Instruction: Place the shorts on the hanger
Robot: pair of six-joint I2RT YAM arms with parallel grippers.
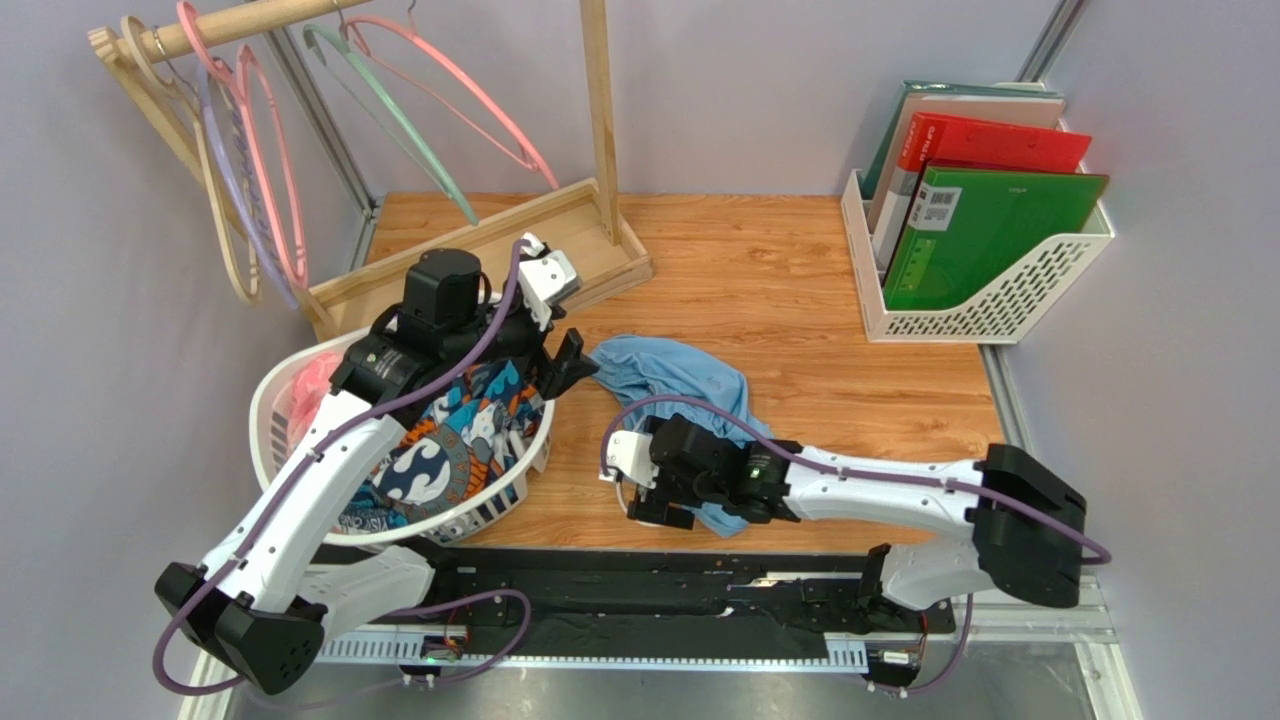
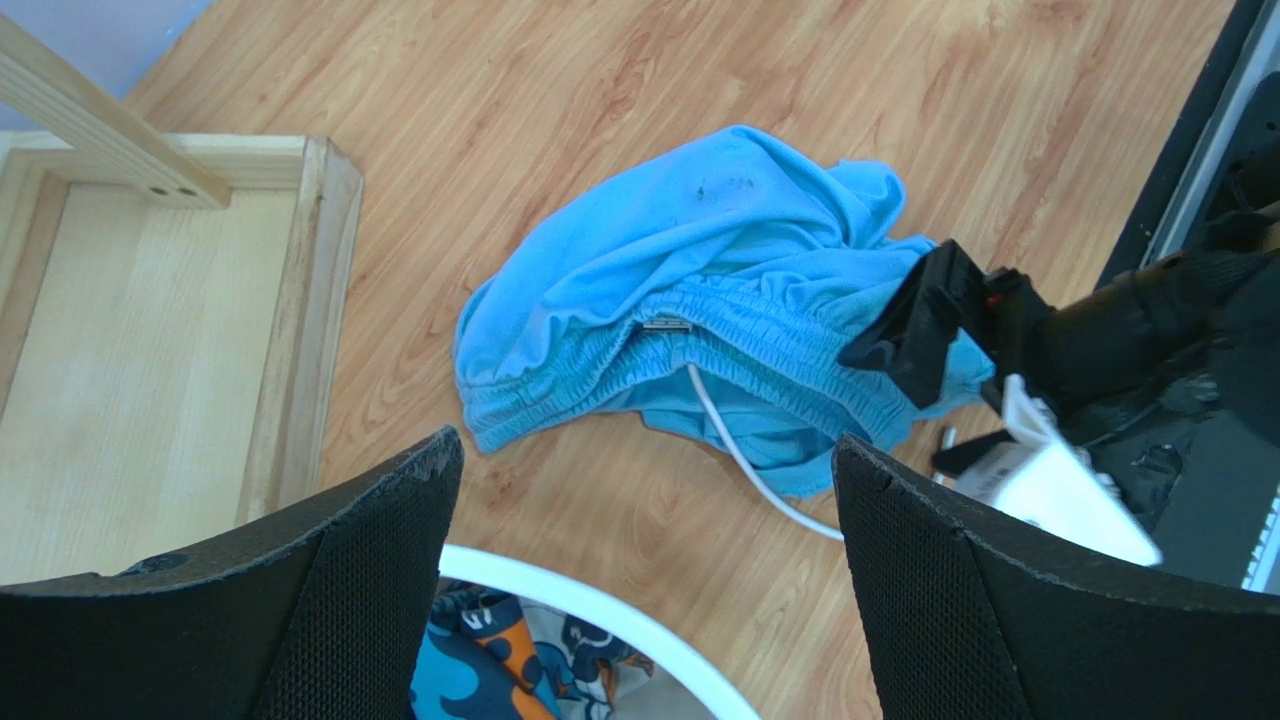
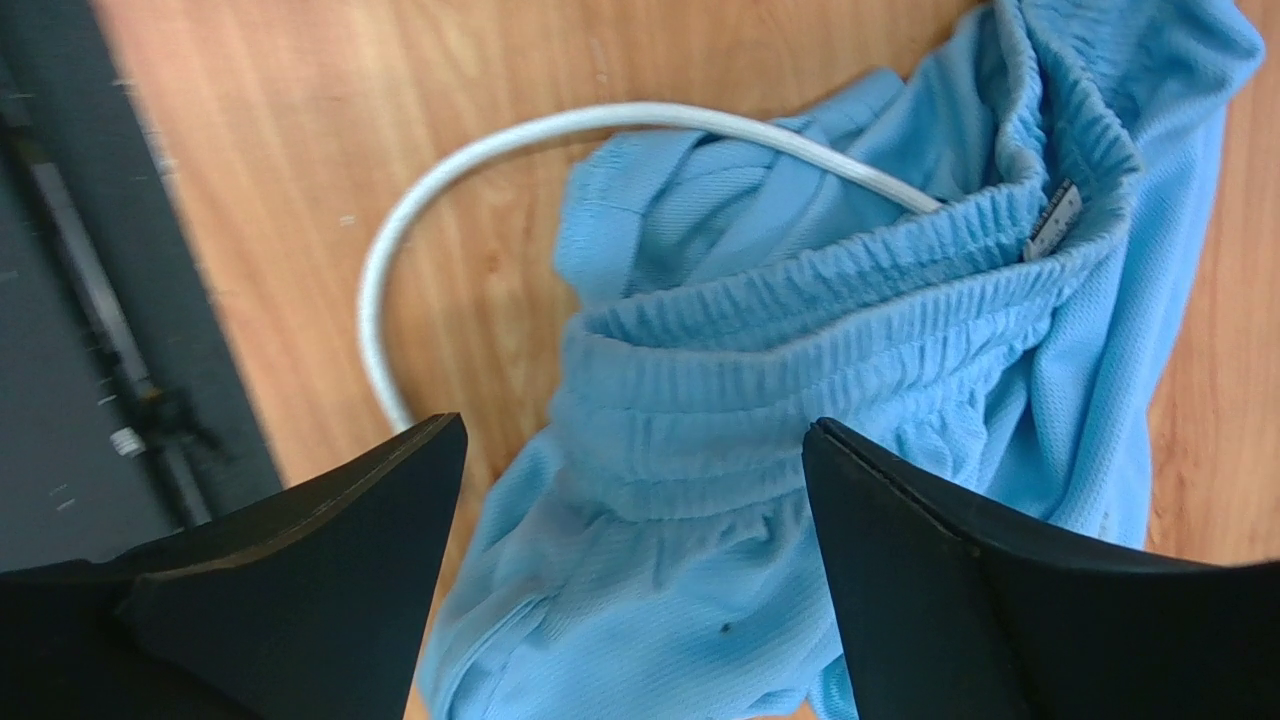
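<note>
here, the light blue shorts [image 1: 676,393] lie crumpled on the wooden table [image 1: 812,285] at centre frame, the right gripper [image 3: 631,435] low over them with jaws apart, the left gripper [image 2: 646,450] equally wide just left of them, above the basket [image 1: 278,393].

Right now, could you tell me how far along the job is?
Done: nothing; the light blue shorts lie crumpled on the table. In hand: right gripper hovers open over their waistband; left gripper open, empty. Left: grasp, fetch the salmon-pink hanger from the rack, hang them.
</note>
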